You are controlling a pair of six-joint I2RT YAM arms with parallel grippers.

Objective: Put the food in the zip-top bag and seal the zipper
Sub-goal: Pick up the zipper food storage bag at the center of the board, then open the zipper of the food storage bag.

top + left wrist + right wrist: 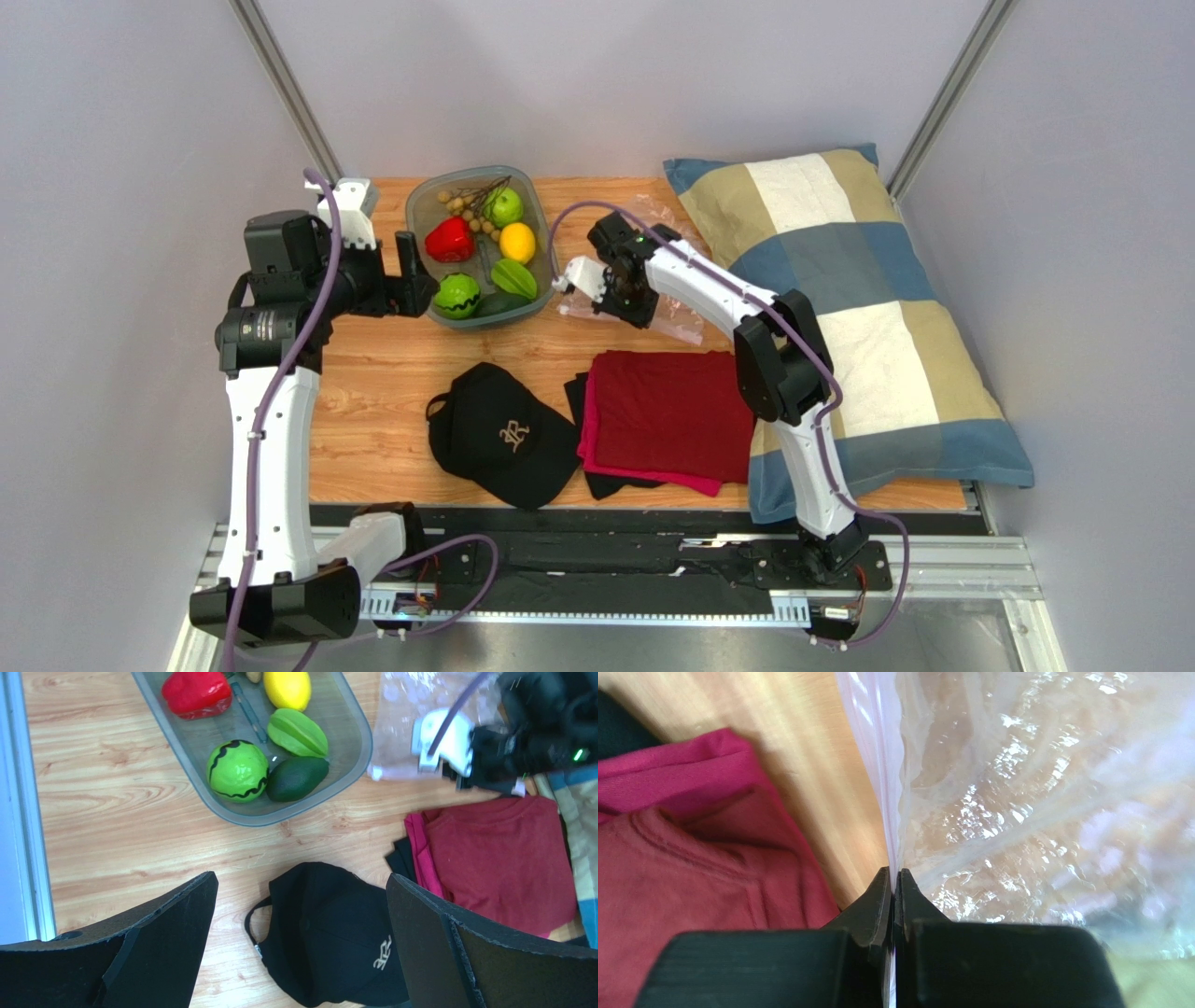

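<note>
Zip-top bag point(1032, 812), edge clamped in closed right tool point(894, 875), food point(238, 770) in grey tray point(351, 756), left tool point(300, 882) spread wide, holding nothing.

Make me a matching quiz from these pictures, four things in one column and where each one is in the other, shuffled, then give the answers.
Things:
1. red pepper
2. black cap
3. zip-top bag
4. pillow

Places:
A. pinched between the right fingers
B. in the grey tray
C. along the right side of the table
D. on the table, just left of the red cloth

Pairs: 1-B, 2-D, 3-A, 4-C
</note>
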